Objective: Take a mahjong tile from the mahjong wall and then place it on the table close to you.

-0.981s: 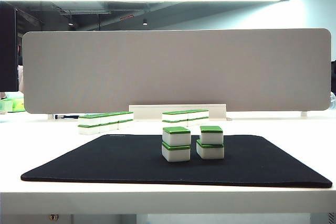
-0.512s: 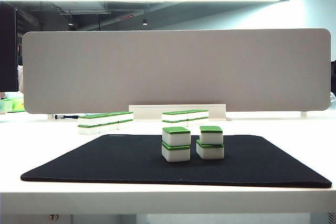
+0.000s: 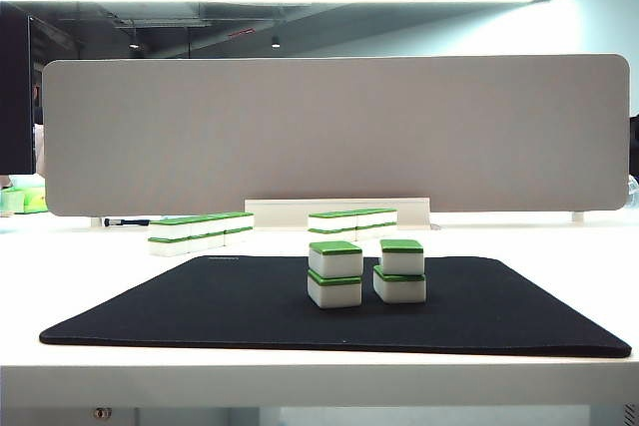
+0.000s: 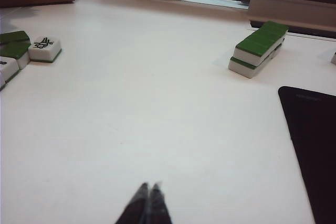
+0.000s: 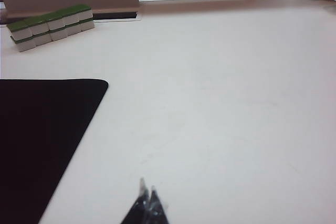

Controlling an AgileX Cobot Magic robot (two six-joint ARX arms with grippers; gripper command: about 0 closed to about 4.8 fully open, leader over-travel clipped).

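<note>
Fingers pinched together, empty, on left gripper (image 4: 148, 192) and right gripper (image 5: 147, 195) (both over bare table (image 3: 300, 376)); nothing shifted lately, mahjong wall (image 3: 351, 218) untouched behind mat, pick not started.

Exterior view faces the divider panel (image 3: 339, 132) low, level — wrist views look down on the table (image 4: 157, 119), sharing its mat (image 5: 37, 129).

Closed right end effector (image 5: 147, 199) above table (image 5: 220, 103)
</note>
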